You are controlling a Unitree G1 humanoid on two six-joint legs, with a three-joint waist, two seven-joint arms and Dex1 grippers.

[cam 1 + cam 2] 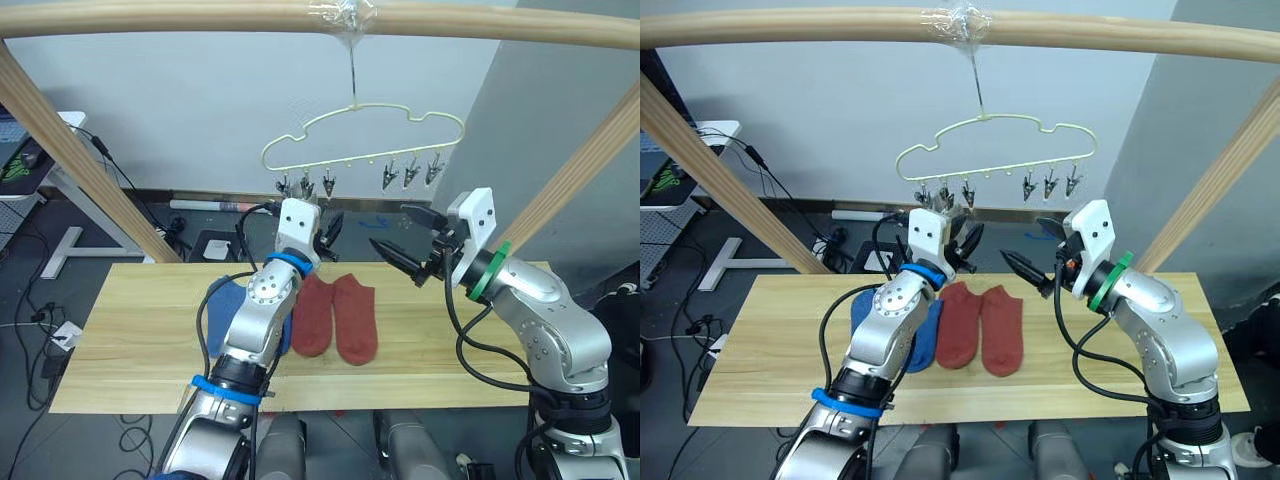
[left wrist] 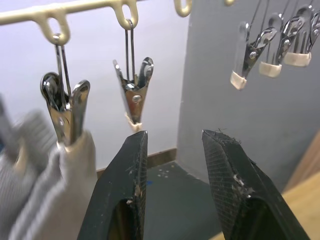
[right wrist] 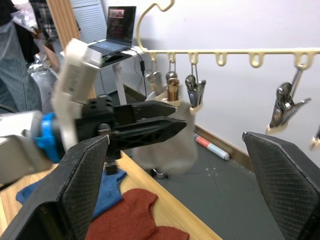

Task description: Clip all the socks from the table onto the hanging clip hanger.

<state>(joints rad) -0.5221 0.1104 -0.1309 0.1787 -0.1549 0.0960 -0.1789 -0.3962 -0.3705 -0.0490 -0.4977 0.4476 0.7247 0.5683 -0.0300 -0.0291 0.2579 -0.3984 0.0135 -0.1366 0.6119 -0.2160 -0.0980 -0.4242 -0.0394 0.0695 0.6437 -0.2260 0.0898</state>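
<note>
Hanging from a round wooden pole (image 1: 300,20), a thin pale yellow wire clip hanger (image 1: 365,135) with a cloud outline carries six small metal clips, three at each end. The left pincer (image 2: 172,165), its two textured black fingers apart, sits just below the left trio of clips. Beside it, soft grey socks (image 2: 55,190) of ribbed knit are held in those clips. The right pincer (image 1: 400,240) hovers wide open, empty, below the right trio. Beneath both pincers, on the long light plank table (image 1: 130,330), two rust-red socks (image 1: 335,315) lie flat side by side; blue socks (image 1: 865,325) lie just beside them. Behind stands a pale wall.
</note>
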